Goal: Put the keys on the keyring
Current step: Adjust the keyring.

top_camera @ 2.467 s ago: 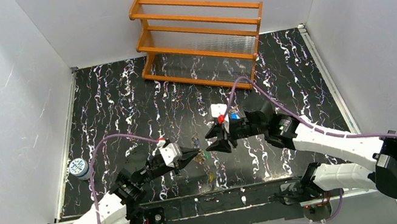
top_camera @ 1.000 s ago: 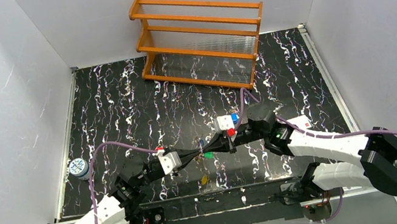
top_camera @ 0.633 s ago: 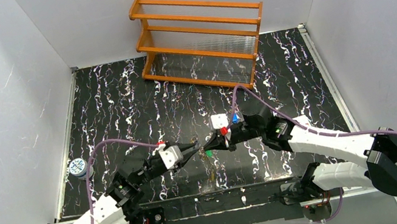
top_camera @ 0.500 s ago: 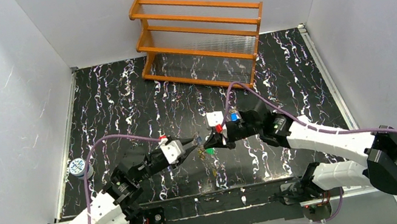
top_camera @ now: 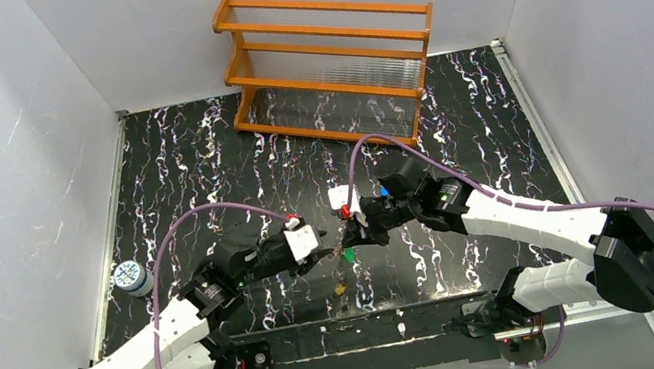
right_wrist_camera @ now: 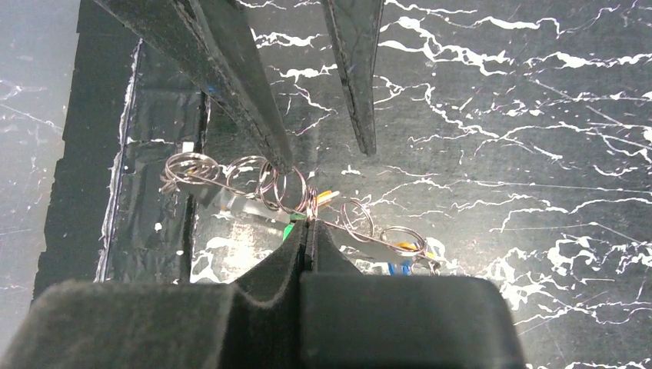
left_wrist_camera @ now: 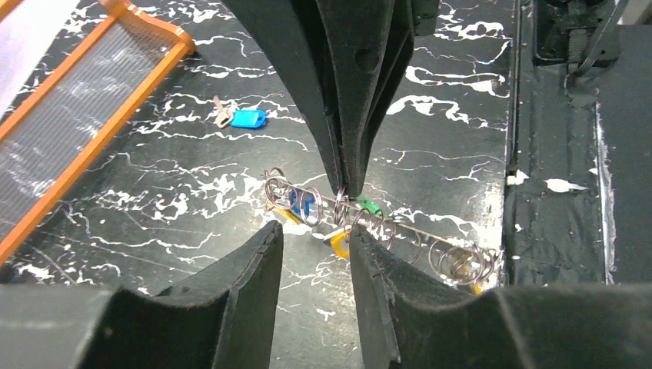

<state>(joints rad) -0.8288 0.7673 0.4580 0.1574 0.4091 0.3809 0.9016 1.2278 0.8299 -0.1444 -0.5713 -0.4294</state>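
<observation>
**Desk:** Where's the keyring [left_wrist_camera: 392,228]?

**Me:** Off the table [top_camera: 198,167], above its middle, a little toward the near edge. My right gripper [right_wrist_camera: 308,227] is clamped on its wire about midway along, fingers pressed together with the wire between the tips.

**Desk:** And your left gripper [left_wrist_camera: 315,229]?

**Me:** Fingers apart, nothing pinched. It faces the right one tip to tip, and the wire with its small rings runs across just past the gap. From the right wrist one left finger [right_wrist_camera: 231,77] overlaps a ring. I can't tell whether it touches.

**Desk:** What's on the wire?

**Me:** A green key [left_wrist_camera: 367,205] right beside the grip, a blue key [left_wrist_camera: 304,204] at a ring to one side, and a yellow key [left_wrist_camera: 338,243] dangling just below. Off the ring, a loose blue key [left_wrist_camera: 247,118] lies flat on the table between the grippers and the rack [top_camera: 331,67] at the far edge
</observation>
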